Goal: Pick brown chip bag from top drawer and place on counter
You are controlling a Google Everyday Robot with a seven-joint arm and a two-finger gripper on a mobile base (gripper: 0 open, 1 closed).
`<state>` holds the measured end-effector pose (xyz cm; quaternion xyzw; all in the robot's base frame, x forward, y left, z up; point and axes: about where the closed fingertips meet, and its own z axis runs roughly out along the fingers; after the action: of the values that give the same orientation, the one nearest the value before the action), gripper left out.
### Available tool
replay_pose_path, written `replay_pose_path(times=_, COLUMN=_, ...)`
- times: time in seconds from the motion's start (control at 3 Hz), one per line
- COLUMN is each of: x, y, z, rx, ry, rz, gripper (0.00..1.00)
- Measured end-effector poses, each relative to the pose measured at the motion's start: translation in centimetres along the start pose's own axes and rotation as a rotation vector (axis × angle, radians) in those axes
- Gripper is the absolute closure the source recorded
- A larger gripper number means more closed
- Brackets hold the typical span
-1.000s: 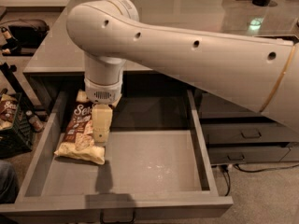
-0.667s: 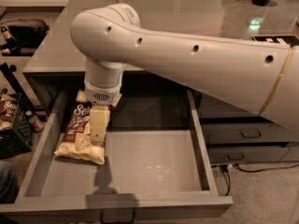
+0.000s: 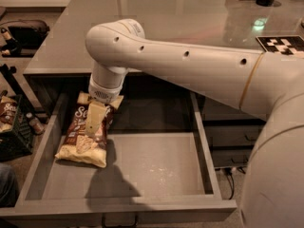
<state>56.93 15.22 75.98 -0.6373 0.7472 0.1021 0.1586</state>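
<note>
I had the gripper low in the left part of the open top drawer, over the brown chip bag, which lay flat on the drawer floor by the left wall. I could not tell whether the gripper was open or clamped. The arm crossed the counter edge and hid part of the drawer's back. Left of the drawer stood a black crate holding another snack bag, cut off by the frame. Only "Se" read on the chip bag; the gripper covered the rest. A checkered marker lay on the counter.
</note>
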Motion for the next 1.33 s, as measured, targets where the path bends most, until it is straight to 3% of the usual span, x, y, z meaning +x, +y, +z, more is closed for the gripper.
replay_pose_path(times=0.33, x=0.0, y=0.0, z=0.0, rx=0.0, ry=0.0, rz=0.0, gripper=0.0)
replay_pose_path(times=1.0, x=-2.6, y=-2.0, z=4.5, rx=0.029, ry=-0.032, rz=0.01, gripper=0.0)
replay_pose_path(times=1.33, x=-2.9, y=-3.4, z=6.9, rx=0.026, ry=-0.027, rz=0.043, gripper=0.0)
